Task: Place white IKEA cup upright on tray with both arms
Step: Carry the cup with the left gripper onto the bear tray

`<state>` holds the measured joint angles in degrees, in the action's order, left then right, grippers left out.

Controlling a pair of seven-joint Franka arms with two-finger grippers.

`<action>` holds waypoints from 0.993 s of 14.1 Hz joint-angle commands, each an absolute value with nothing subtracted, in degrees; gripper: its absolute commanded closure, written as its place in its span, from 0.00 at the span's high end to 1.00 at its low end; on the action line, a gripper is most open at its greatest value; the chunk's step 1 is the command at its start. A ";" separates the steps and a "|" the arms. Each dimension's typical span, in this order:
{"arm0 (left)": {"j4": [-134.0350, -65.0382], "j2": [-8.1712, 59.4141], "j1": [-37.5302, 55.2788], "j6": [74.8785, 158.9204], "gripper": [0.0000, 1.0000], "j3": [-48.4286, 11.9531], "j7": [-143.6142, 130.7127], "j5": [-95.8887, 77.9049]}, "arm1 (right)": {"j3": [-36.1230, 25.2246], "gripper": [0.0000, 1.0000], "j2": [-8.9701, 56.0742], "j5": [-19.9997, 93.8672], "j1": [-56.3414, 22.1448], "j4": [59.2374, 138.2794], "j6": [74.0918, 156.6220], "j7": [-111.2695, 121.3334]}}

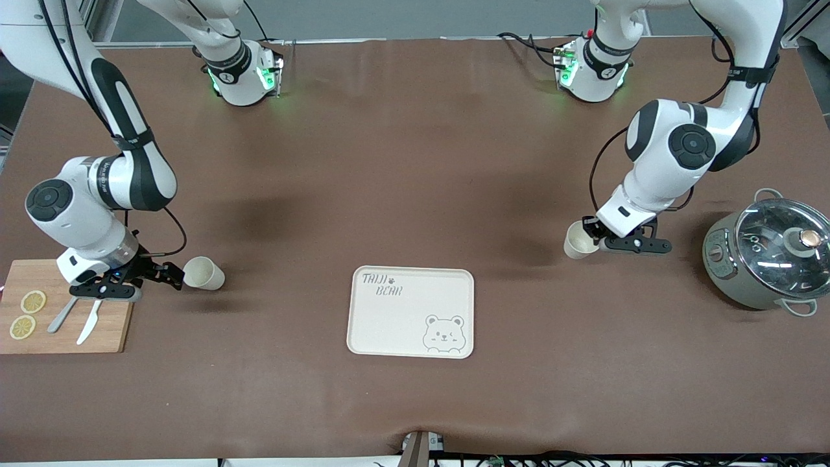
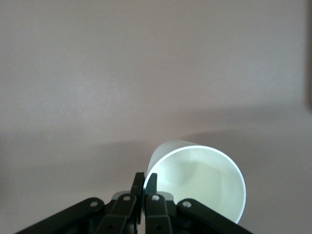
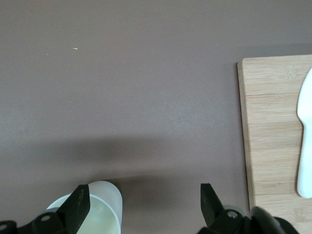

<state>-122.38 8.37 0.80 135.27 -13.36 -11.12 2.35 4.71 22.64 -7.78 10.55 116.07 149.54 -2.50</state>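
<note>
Pinching one white cup's (image 1: 579, 240) rim, the left gripper (image 1: 594, 239) is holding it tilted beside the tray (image 1: 411, 311); the right gripper (image 1: 170, 272) is waiting spread by another cup (image 1: 203, 273)

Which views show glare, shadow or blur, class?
Front view: glare on the pot's glass lid, soft arm shadows on the brown table. Left wrist view: the white cup glows bright. Right wrist view: gripper fingers look sharp; a shadow band crosses the table.

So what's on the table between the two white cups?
Only the tray, a little nearer the camera than the cup by the cutting board and the cup by the pot. The front view shows bare brown table otherwise.
</note>
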 commanded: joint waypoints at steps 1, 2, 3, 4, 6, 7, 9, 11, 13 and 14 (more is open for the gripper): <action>-113.06 11.15 1.14 127.11 0.00 -16.34 -15.80 1.67 | 5.54 1.00 23.99 -8.70 11.34 115.31 149.94 -2.29; -110.59 12.21 1.49 125.35 0.00 -17.04 -17.21 1.67 | 5.54 1.00 23.99 -8.70 11.16 115.31 149.51 -2.29; -108.22 12.91 2.19 123.59 0.00 -17.14 -18.10 1.67 | 5.54 1.00 23.99 -8.79 10.99 115.40 149.24 -2.20; -105.41 14.23 3.24 121.66 0.00 -17.14 -19.15 1.67 | 5.54 1.00 24.34 -8.79 10.99 115.49 149.15 -2.11; -96.99 18.52 5.00 115.96 0.00 -17.14 -20.47 1.76 | 5.54 1.00 24.78 -8.96 11.07 115.75 148.37 -1.76; -92.07 21.33 6.75 112.10 0.00 -17.05 -21.78 2.28 | 5.62 1.00 24.70 -9.05 11.16 115.93 147.32 -0.89; -82.22 27.13 10.00 105.50 0.00 -16.61 -24.86 2.64 | 5.63 1.00 24.70 -9.05 11.42 116.28 146.43 0.08; -77.27 30.31 11.25 103.71 0.00 -16.44 -26.62 2.55 | 5.63 1.00 24.70 -9.05 11.51 117.15 146.51 0.53; -75.07 31.98 12.91 103.71 0.00 -15.22 -27.42 2.46 | 5.63 1.00 24.70 -9.05 11.51 117.42 146.51 0.61; -73.75 32.86 14.83 103.71 0.00 -13.81 -27.68 2.46 | 5.63 1.00 24.87 -8.97 11.51 117.51 146.86 0.53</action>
<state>-79.30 29.84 11.96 106.15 -16.20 -26.63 2.35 4.92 24.72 -7.97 10.53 117.04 146.58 0.09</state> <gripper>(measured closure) 0.952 0.000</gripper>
